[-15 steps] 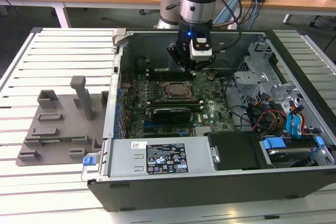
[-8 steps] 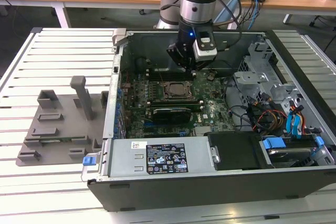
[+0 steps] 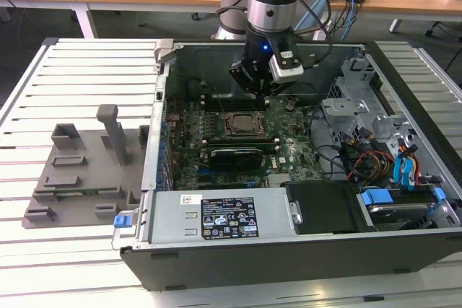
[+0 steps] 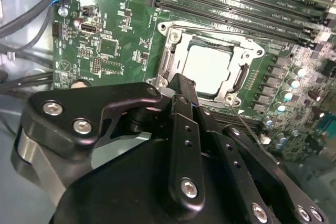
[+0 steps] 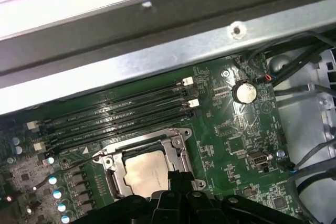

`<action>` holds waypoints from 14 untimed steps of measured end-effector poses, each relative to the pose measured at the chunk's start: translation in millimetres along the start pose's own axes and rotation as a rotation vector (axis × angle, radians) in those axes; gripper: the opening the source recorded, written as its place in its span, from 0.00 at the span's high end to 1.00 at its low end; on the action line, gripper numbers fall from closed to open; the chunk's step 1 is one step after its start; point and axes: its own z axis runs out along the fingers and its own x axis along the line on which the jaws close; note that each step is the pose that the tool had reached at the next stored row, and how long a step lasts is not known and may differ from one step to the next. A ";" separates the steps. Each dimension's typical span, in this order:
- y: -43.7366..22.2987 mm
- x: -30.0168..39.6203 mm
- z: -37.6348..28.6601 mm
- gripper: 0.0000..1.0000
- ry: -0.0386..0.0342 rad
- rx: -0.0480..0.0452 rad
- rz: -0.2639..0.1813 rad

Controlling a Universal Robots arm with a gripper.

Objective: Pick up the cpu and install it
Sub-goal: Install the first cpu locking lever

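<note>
The cpu (image 4: 207, 69) lies flat inside the dark socket frame (image 4: 247, 56) on the green motherboard, its pale silvery top showing in both wrist views (image 5: 143, 174). In the exterior view the cpu (image 3: 238, 122) sits near the middle of the open computer case (image 3: 238, 218). My gripper (image 3: 258, 91) hangs just above the socket's edge, on the side toward the case's back wall. Its fingertips (image 4: 178, 83) are pressed together with nothing between them, as the first wrist view's gripper (image 5: 177, 176) also shows. I cannot tell whether the tips touch the frame.
Memory slots (image 5: 115, 121) run alongside the socket. A grey fixture tray (image 3: 79, 171) with upright blocks stands on the slatted table at the exterior view's left. Cables and a drive cage (image 3: 375, 156) fill the case at the exterior view's right. The case wall (image 5: 157, 51) rises close by.
</note>
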 end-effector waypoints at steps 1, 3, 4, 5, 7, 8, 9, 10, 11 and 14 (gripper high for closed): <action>0.0 0.0 0.0 0.89 -0.0005 -0.0003 -0.009; 0.0 0.0 0.0 0.89 -0.0023 -0.0016 -0.048; 0.0 0.0 0.0 0.89 -0.0034 -0.0024 -0.070; 0.0 0.0 0.0 0.89 -0.0043 -0.0030 -0.088; 0.0 0.0 0.0 0.89 -0.0054 -0.0039 -0.114; 0.0 0.0 0.0 0.89 -0.0060 -0.0044 -0.126; 0.0 0.0 0.0 0.89 -0.0068 -0.0050 -0.142; 0.0 0.0 0.0 0.89 -0.0075 -0.0055 -0.157; 0.0 0.0 0.0 0.89 -0.0082 -0.0060 -0.171; 0.0 0.0 0.0 0.89 -0.0106 -0.0077 -0.221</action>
